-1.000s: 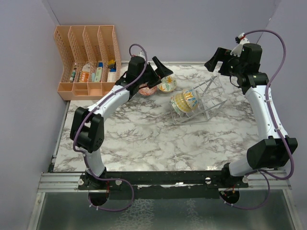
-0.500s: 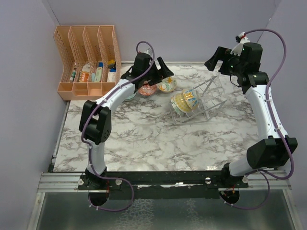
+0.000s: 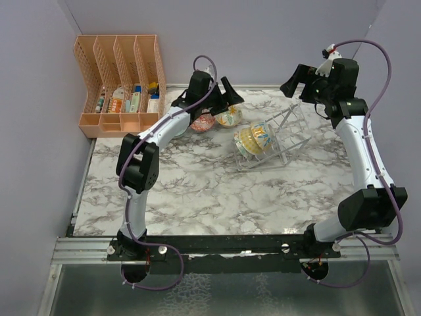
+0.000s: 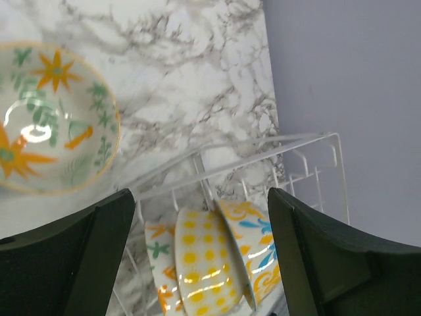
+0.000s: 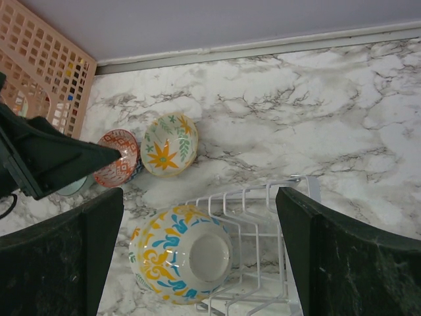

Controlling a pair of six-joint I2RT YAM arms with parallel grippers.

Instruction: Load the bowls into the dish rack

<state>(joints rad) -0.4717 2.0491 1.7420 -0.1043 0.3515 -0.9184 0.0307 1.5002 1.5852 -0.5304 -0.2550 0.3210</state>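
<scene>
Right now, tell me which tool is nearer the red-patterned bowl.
Left. The left tool hangs open close over the red-patterned bowl near the table's far edge. The right tool is raised over the dish rack's far end, well off to that bowl's right.

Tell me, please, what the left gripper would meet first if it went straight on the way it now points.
Probably the dish rack: its wire end shows straight ahead of the open left gripper, the racked bowls just behind. The orange-flower bowl lies off to the side. Depth is unclear.
</scene>
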